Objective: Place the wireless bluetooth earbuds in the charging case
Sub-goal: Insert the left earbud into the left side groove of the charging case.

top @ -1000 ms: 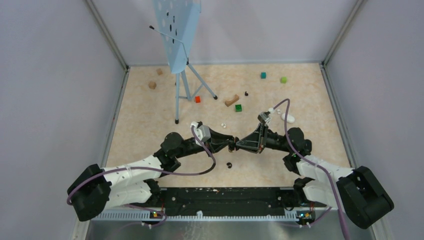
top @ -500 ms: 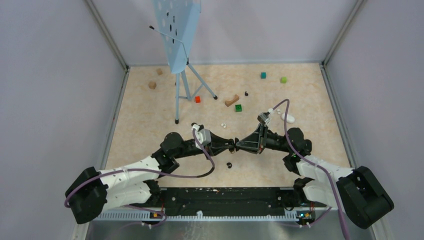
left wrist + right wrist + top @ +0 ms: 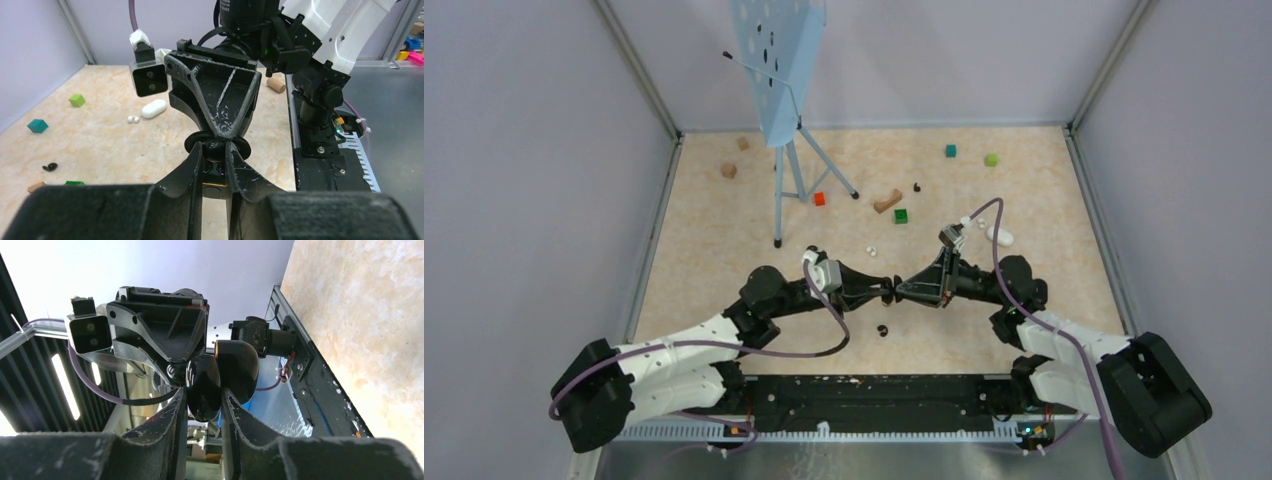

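Two claws are met tip to tip at the centre of the overhead view, above the surface (image 3: 724, 270). The right claw (image 3: 202, 396) is clenched on the glossy black charging case (image 3: 202, 382), whose domed lid (image 3: 239, 367) is seen swung open at mid-frame in the right wrist view. The left claw (image 3: 215, 151) is drawn nearly closed on a dark part of the same case, so far as can be told; no earbud is made out between its fingers. One black earbud (image 3: 883, 330) is left lying just below the claws in the overhead view, a second (image 3: 917, 187) towards the upper middle, and a white pair (image 3: 870, 250) just above the left claw.

Opening and steadying the case is judged to be the step in hand, with nothing yet inserted. Next, the case would need to be kept open by one claw while the other is freed and lowered onto the nearest black earbud, which calls for a fine pinch.
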Motion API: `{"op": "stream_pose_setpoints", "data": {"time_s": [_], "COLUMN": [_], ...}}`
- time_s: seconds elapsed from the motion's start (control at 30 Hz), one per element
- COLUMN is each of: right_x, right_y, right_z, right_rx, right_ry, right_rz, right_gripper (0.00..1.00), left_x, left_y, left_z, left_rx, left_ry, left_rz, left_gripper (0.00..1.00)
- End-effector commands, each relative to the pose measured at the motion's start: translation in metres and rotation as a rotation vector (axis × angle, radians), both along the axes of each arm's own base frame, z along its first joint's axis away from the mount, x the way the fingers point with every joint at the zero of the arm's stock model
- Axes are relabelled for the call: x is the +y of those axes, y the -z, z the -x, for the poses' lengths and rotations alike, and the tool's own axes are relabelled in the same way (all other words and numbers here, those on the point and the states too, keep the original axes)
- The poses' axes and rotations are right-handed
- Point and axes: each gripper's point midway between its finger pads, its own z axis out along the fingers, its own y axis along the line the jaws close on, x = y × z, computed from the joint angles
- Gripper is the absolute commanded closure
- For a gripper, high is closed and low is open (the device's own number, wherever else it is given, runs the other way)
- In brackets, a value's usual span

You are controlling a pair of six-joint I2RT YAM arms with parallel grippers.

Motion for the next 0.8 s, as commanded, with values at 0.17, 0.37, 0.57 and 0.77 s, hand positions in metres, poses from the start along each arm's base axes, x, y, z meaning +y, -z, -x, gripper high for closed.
{"op": "stream_pose_setpoints", "data": {"time_s": [0.17, 0.37, 0.57, 0.77], "right_x": [-0.001, -0.002, -0.007, -0.009], "right_y": [-0.025, -0.032, -0.041, -0.044], "right_z": [0.005, 0.008, 0.016, 0.02], "right_rx": [-0.049, -0.025, 0.014, 0.059], "right_ry": [-0.024, -0.035, -0.042, -0.049], "right_rz": [-0.076, -0.068, -0.117, -0.144], "right_gripper": [1.0, 1.0, 1.0, 1.0], "left_x": [0.003, 0.002, -0.001, -0.003], "left_y": [-0.048, -0.053, -0.052, -0.053], "left_z": [0.002, 0.008, 0.011, 0.013], "left_rx": [-0.134, -0.147, -0.15, -0.147], "left_ry": [0.002, 0.034, 0.066, 0.081], "left_rz": [0.084, 0.106, 0.114, 0.118], "left_gripper": [1.0, 1.0, 1.0, 1.0]}}
